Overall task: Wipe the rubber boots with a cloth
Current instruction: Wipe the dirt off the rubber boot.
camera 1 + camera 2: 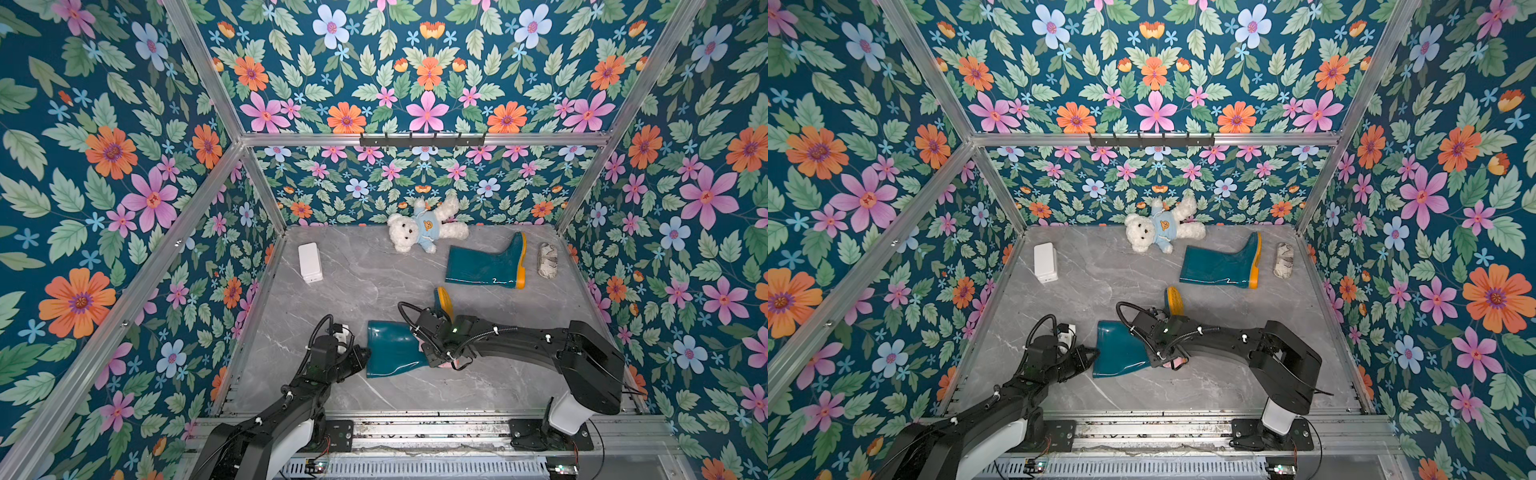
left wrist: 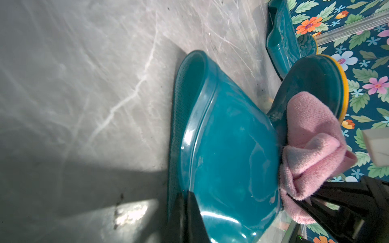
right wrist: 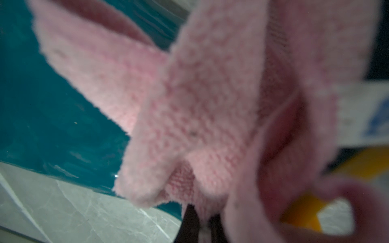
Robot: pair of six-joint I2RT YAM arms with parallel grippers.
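Wiping under way: the cloth (image 2: 311, 134) is held bunched in the clamped right hand (image 3: 202, 221), pressed on the ankle of the near boot (image 2: 229, 147) just ahead of it. The shaft rim is pinched by the left hand (image 1: 362, 355). Next, a firm stroke along the shaft is called for.

We record glossy teal with yellow-orange soles on the near rubber boot (image 1: 392, 351) and the far rubber boot (image 1: 482, 266). The cloth (image 2: 311, 147) is pink. The bench (image 1: 353, 291) is grey with white veining. The teddy bear (image 1: 403, 230) is white, its shirt (image 1: 427, 227) pale blue. The box (image 1: 309, 262) is white; the rag bundle (image 1: 547, 259) mottled grey-white.
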